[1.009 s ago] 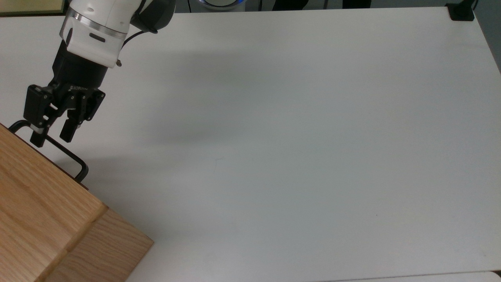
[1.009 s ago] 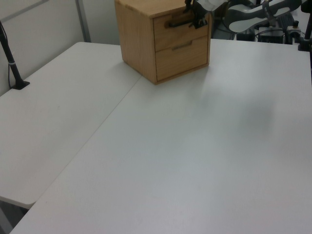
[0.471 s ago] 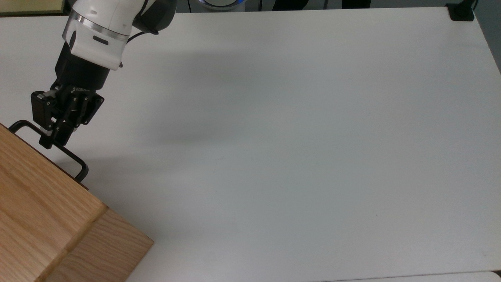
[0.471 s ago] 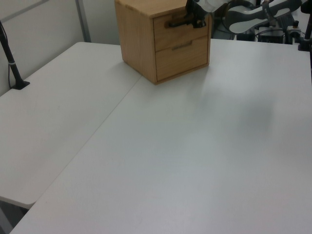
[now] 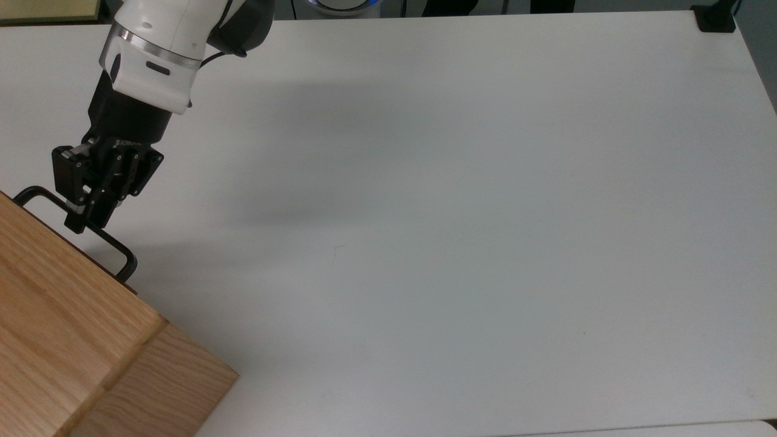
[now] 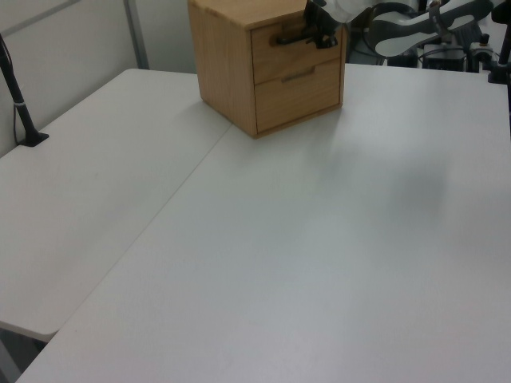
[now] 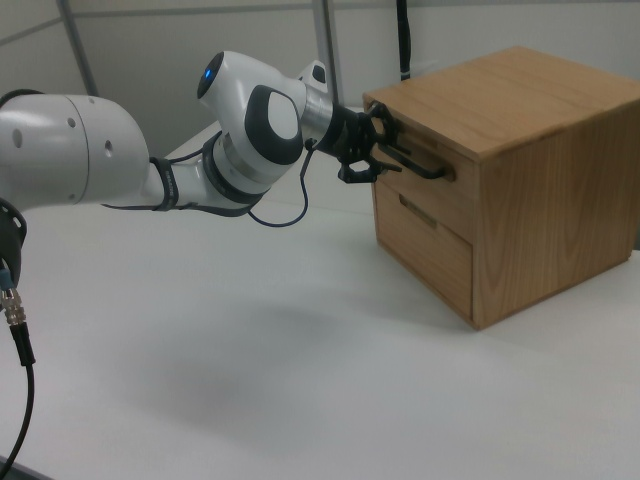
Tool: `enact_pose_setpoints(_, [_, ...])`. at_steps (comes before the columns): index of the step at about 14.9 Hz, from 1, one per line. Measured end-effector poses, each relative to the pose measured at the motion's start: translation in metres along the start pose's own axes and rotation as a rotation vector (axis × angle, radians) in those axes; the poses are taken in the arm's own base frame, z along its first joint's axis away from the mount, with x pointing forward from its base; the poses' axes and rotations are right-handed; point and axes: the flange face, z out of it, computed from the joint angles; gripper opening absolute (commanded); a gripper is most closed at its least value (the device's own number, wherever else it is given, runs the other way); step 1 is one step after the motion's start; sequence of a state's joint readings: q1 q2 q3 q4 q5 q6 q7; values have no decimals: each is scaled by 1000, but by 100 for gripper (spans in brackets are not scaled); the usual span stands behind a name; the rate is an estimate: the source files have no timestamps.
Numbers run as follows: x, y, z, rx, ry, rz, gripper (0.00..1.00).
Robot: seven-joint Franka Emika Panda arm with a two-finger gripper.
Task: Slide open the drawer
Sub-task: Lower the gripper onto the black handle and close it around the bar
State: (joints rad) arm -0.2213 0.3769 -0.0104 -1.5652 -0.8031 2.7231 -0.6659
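Readable writing: a small pale line of lettering on the black two-finger gripper body in the top view, too fine to make out; no other labels legible. The gripper's jaws are closed together around the black metal U-shaped bar handle of the light oak upper drawer. The drawer sits at the top of the light oak wooden cabinet, above a second drawer front with a recessed pull. The cabinet stands on the white table, at the top view's lower left corner and at the far end of the table in the left view. The drawer front looks flush with the cabinet face in the right view, no gap visible. Against 1.0 s ago: the fingers then stood apart on either side of the bar; by 0.5 s ago they had come together on it, and they remain so. The white arm has shifted only slightly in the top view since 0.5 s ago; handle and cabinet are in the same place in all three top-view frames. A black clamp post stands at the left view's left edge.
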Motion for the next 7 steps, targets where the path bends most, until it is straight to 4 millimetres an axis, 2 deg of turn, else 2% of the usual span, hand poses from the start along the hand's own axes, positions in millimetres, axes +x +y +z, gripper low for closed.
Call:
enact_pose_setpoints(2, [0, -1, 1, 2, 0, -1, 5])
enact_pose_setpoints(7, [0, 0, 1, 0, 0, 9, 1])
